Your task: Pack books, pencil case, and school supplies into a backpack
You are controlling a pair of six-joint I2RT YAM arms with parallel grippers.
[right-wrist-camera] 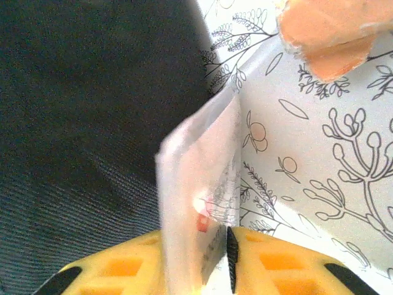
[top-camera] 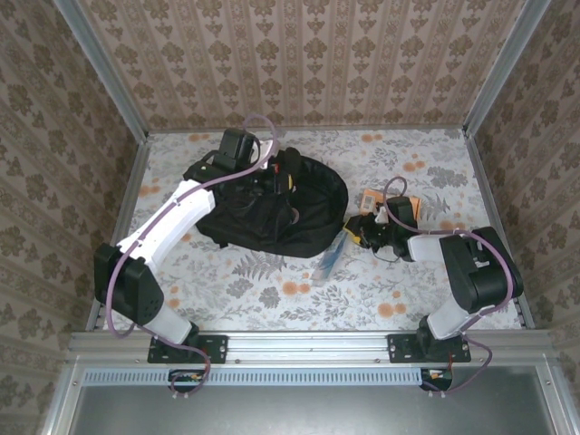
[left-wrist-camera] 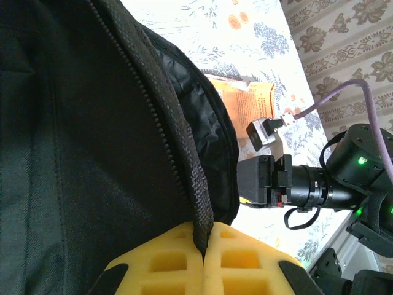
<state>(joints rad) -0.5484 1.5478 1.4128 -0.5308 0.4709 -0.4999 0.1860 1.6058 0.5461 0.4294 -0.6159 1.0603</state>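
Left tool (left-wrist-camera: 204, 247): backpack (left-wrist-camera: 73, 153); right tool (right-wrist-camera: 225, 261): pouch (right-wrist-camera: 198, 178)

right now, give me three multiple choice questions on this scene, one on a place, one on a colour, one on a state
1. Where does the orange book lie?
A. inside the backpack
B. on the table, right of the backpack
C. under the left arm

2. What colour is the backpack?
A. black
B. red
C. blue

3. Which grippers are shut on something?
A. both
B. the left alone
C. neither

Answers:
1 B: the top view shows it lying on the floral table, apart from the backpack.
2 A: its fabric is black in all three views.
3 A: the left gripper pinches the backpack's zip edge, and the right gripper clamps a clear pouch.
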